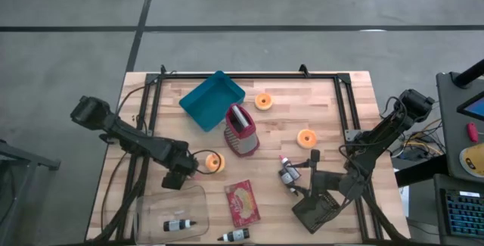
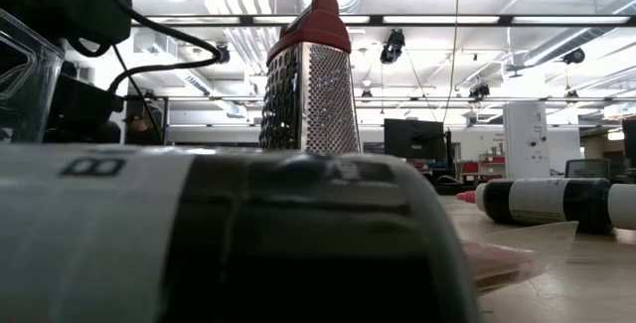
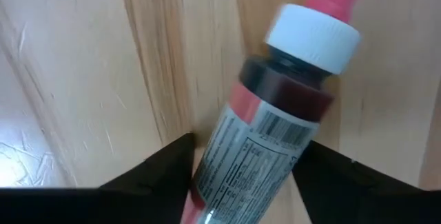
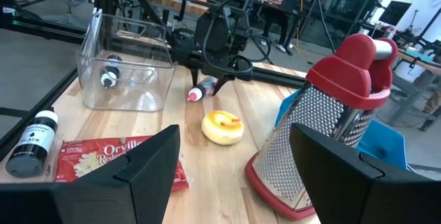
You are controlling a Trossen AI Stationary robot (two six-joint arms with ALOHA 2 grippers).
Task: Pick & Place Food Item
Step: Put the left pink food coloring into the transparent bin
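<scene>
We start with the pale wooden table (image 1: 333, 110), where most things are spread out apart, which we judge is to leave room for a descent from above. At its near left corner sits the clear plastic bin (image 1: 170, 208) with one small dark bottle already lying inside. That makes it the likely drop point, and it is close to the left arm. The teal plastic tray (image 1: 212, 99) lies toward the far side. The red-topped metal box grater (image 1: 240, 130) stands upright mid-table, clear of the work. The red popcorn packet (image 1: 243, 203) lies flat near the front, and an orange ring-shaped doughnut toy (image 1: 215, 161) sits just beside the left arm's reach. The right gripper (image 4: 234, 156) hangs near the table's right front, its fingers spread wide with nothing between them, apparently waiting. The left gripper (image 3: 244, 160) points down over the task's thing, a small dark food-colouring bottle with a white cap and pink nozzle (image 3: 289, 93), lying on its side on the wood between bin and doughnut. The jaws stand open astride its labelled body, across its width so they can close on it. We cannot tell whether they press it yet.
</scene>
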